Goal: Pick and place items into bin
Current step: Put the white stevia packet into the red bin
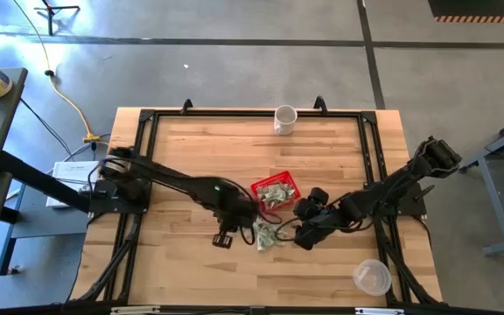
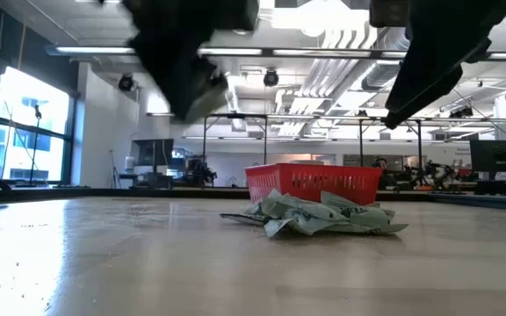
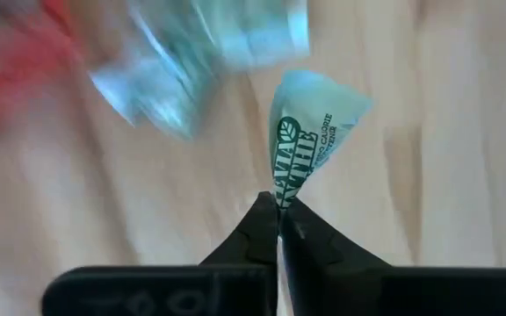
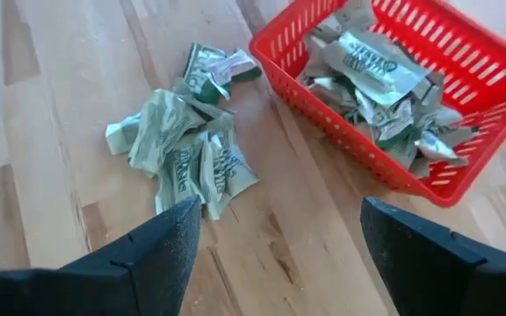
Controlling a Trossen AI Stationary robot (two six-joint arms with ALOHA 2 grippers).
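Pinching one green-and-white paper piece (image 3: 310, 132) by its lower tip between closed fingers, the left gripper (image 3: 278, 215) hangs above the wooden table (image 1: 191, 271), near the middle, just left of the red basket (image 1: 275, 190). The basket already holds a heap of crumpled pieces (image 4: 385, 83). On the near side of the basket, a loose pile of paper pieces (image 4: 183, 145) lies on the table, just beside the basket's wall without clearly touching it. The right gripper (image 4: 275, 237) hovers over the table by that pile, fingers spread wide with nothing between them.
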